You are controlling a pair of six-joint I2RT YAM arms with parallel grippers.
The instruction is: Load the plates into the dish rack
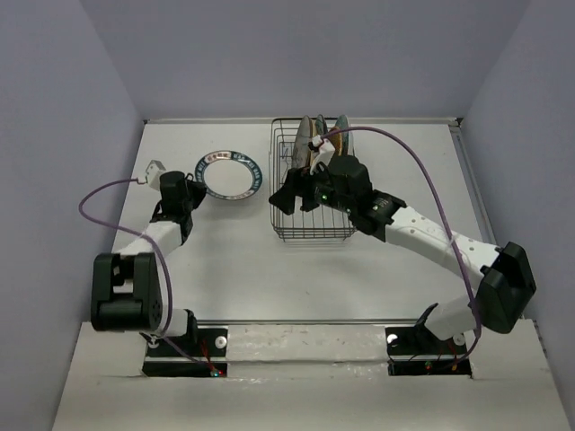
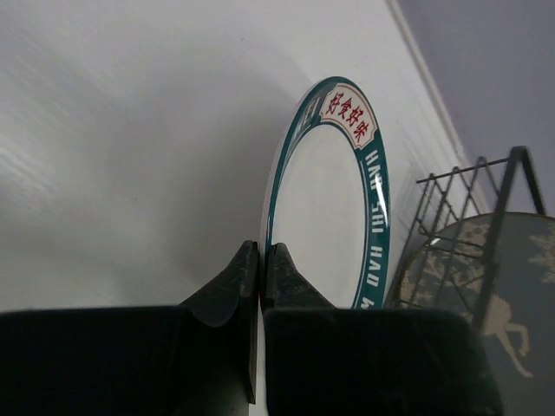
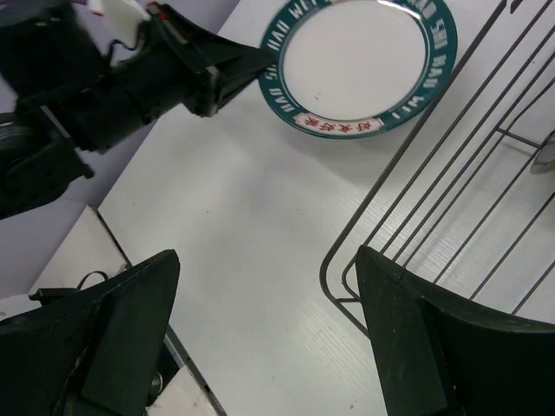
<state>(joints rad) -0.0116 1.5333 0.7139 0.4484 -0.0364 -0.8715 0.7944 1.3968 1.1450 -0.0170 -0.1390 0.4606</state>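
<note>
Teal-and-red plate (image 1: 227, 174) held up above table (image 1: 234, 260), left of dish rack (image 1: 310, 235).
My left claw (image 2: 261, 256) pinches its left rim; right claw (image 3: 264, 260) gapes empty.

Glossy plate (image 2: 325, 217), metal wire rack (image 1: 310, 235)

The white plate (image 1: 226, 173) with the teal rim and red characters is held up above the surface (image 1: 225, 269). Its left edge is sitting pinched between the closed fingers of the left tool (image 2: 260, 251). The black wire dish rack (image 1: 310, 239) is standing with its near-left corner just under the right tool (image 3: 264, 260). Several plates (image 1: 320, 135) are standing on edge in its far end, beyond that tool, a grey patterned plate (image 2: 512, 286) among them.
</note>
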